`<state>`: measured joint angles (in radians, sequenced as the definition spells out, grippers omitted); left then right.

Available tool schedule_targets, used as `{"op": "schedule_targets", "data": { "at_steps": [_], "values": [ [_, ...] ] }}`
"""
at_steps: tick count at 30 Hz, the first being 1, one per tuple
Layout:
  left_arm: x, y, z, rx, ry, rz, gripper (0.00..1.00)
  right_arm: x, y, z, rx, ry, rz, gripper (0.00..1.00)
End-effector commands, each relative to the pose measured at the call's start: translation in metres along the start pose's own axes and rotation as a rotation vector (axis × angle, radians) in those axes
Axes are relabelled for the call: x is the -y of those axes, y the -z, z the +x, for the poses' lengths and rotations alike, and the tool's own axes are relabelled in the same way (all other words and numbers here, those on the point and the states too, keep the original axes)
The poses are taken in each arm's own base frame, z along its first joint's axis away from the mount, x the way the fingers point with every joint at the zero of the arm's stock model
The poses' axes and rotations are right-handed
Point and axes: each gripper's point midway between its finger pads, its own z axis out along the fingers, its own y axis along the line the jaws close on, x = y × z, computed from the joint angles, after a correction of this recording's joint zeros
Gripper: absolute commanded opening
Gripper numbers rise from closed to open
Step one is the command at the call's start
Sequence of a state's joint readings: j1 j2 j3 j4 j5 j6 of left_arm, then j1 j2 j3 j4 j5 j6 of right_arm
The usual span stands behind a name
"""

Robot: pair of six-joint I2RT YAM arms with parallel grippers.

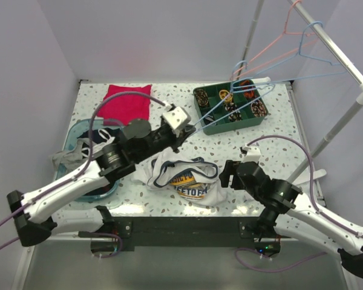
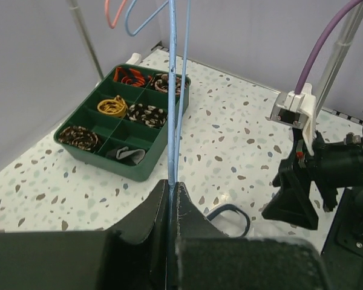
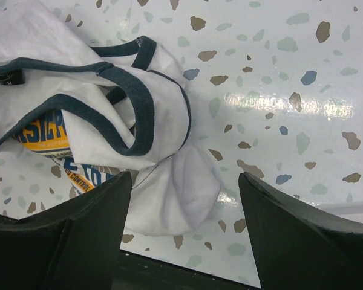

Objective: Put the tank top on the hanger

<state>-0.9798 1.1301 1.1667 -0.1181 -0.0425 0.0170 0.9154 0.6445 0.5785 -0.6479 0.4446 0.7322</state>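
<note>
The tank top [image 1: 186, 175] lies crumpled on the table near the front, white with navy trim and a yellow-and-blue graphic. My left gripper [image 1: 183, 134] is shut on the light-blue hanger [image 1: 213, 115], which slants up over the green tray. In the left wrist view the hanger's two wires [image 2: 172, 90] run into the closed gripper [image 2: 171, 188]. My right gripper [image 1: 228, 173] is open and empty just right of the tank top. In the right wrist view the gripper [image 3: 184, 208] straddles a white fold of the tank top [image 3: 139, 115] without touching it.
A green compartment tray [image 1: 206, 124] stands at the back right. A red folded cloth [image 1: 128, 103] lies at the back left. A blue bin [image 1: 72, 136] of clothes stands at the left. A rack pole [image 1: 345, 60] at the right carries a pink hanger [image 1: 272, 53] and a blue hanger [image 1: 317, 48].
</note>
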Motion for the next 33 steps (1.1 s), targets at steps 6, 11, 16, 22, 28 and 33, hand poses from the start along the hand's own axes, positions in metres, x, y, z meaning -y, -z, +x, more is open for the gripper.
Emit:
{"op": "schedule_targets", "data": {
  "at_steps": [6,11,16,22,28,33],
  "values": [
    [-0.022,0.099,0.018,-0.116,0.133,-0.139,0.00,-0.035,-0.009,-0.034,0.059,-0.019,-0.048,0.72],
    [-0.020,0.133,0.031,-0.145,0.229,-0.159,0.00,-0.038,-0.022,-0.036,0.036,0.023,0.006,0.69],
    [-0.018,0.168,0.054,-0.225,0.316,-0.186,0.00,-0.041,-0.030,-0.033,0.044,0.032,0.002,0.61],
    [-0.010,0.187,0.065,-0.292,0.360,-0.165,0.00,-0.048,-0.049,-0.021,-0.011,0.044,0.014,0.49],
    [-0.007,0.195,0.066,-0.331,0.352,-0.147,0.00,-0.033,-0.056,-0.031,0.030,0.088,0.124,0.00],
    [-0.003,0.194,0.063,-0.346,0.315,-0.111,0.00,-0.028,-0.057,-0.059,0.067,0.151,0.195,0.00]
  ]
}}
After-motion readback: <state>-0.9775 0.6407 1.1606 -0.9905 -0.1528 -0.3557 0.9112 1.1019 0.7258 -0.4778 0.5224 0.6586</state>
